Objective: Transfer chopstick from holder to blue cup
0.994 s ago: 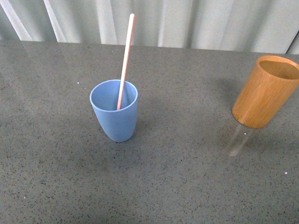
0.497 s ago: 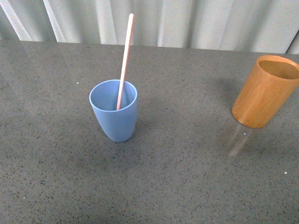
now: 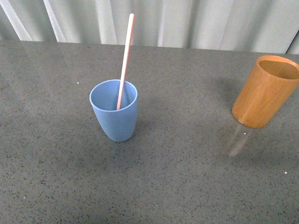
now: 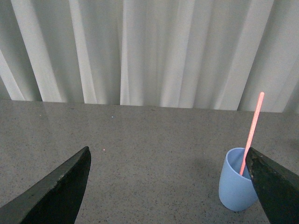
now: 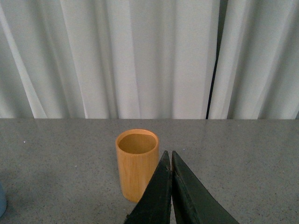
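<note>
The pink chopstick [image 3: 125,60] stands slanted inside the blue cup [image 3: 115,112] on the grey table, its upper end well above the rim. The bamboo holder [image 3: 264,93] stands at the right, and I see nothing in it. Neither gripper shows in the front view. In the left wrist view my left gripper [image 4: 168,163] is open and empty, back from the blue cup [image 4: 236,182] with the chopstick [image 4: 252,130] in it. In the right wrist view my right gripper [image 5: 170,155] is shut on nothing, well back from the holder [image 5: 136,163].
The grey speckled table [image 3: 187,177] runs back to pale pleated curtains [image 3: 187,23]. An edge of the blue cup shows in the right wrist view [image 5: 2,200].
</note>
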You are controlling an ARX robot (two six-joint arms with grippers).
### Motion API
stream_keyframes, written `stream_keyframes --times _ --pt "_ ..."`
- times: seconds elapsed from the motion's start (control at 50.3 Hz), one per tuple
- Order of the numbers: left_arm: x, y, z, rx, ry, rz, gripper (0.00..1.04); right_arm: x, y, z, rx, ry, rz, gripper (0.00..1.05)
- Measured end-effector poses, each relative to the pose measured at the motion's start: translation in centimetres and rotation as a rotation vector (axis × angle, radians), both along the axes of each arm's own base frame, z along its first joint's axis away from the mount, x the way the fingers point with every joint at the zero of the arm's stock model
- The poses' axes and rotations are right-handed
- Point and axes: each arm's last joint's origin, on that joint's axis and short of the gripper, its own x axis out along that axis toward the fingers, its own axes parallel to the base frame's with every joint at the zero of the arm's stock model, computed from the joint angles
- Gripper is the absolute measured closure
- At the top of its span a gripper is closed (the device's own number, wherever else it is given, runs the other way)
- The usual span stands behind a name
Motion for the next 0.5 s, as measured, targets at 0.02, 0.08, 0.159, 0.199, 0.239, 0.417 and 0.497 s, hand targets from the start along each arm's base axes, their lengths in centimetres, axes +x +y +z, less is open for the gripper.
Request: stream_keyframes --times 0.02,0.08,0.159,0.199,0.239,0.417,0.497 --pt "0.0 0.0 0.0 0.0 0.0 0.0 0.07 0.0 0.0 0.0 0.0 0.0 0.0 1.04" --pt "0.0 0.0 0.0 0.0 0.0 0.0 0.07 0.0 0.0 0.0 0.0 0.0 0.0 0.91" --pt "0.0 0.0 0.0 0.0 0.0 0.0 0.07 0.0 0.0 0.0 0.0 0.0 0.0 0.77" --pt "0.0 0.0 0.0 0.0 0.0 0.0 0.07 0.0 0.0 0.0 0.0 0.0 0.0 0.68" --pt "0.0 0.0 0.0 0.0 0.0 0.0 0.07 0.0 0.0 0.0 0.0 0.0 0.0 0.59" --pt "0.0 0.0 0.0 0.0 0.0 0.0 0.07 0.0 0.0 0.0 0.0 0.0 0.0 0.18" --pt "0.0 0.0 0.0 0.0 0.0 0.0 0.07 0.0 0.0 0.0 0.001 0.0 0.0 0.09"
